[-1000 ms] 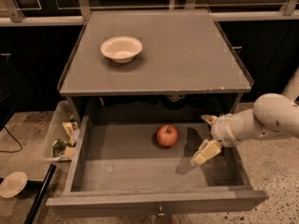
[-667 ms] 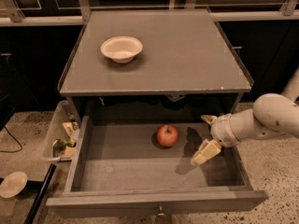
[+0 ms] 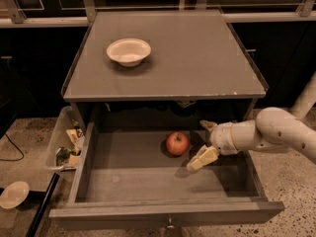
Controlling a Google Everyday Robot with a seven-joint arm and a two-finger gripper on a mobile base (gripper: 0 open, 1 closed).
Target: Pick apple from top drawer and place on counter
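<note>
I saw the apple (image 3: 177, 143), round and red with a short dark stem, resting on the grey floor of the open top drawer (image 3: 128, 179), toward the back. My gripper (image 3: 204, 142) hung just right of it, fingers spread and empty. A white bowl (image 3: 129, 51) sat on the counter (image 3: 197, 58) above.
</note>
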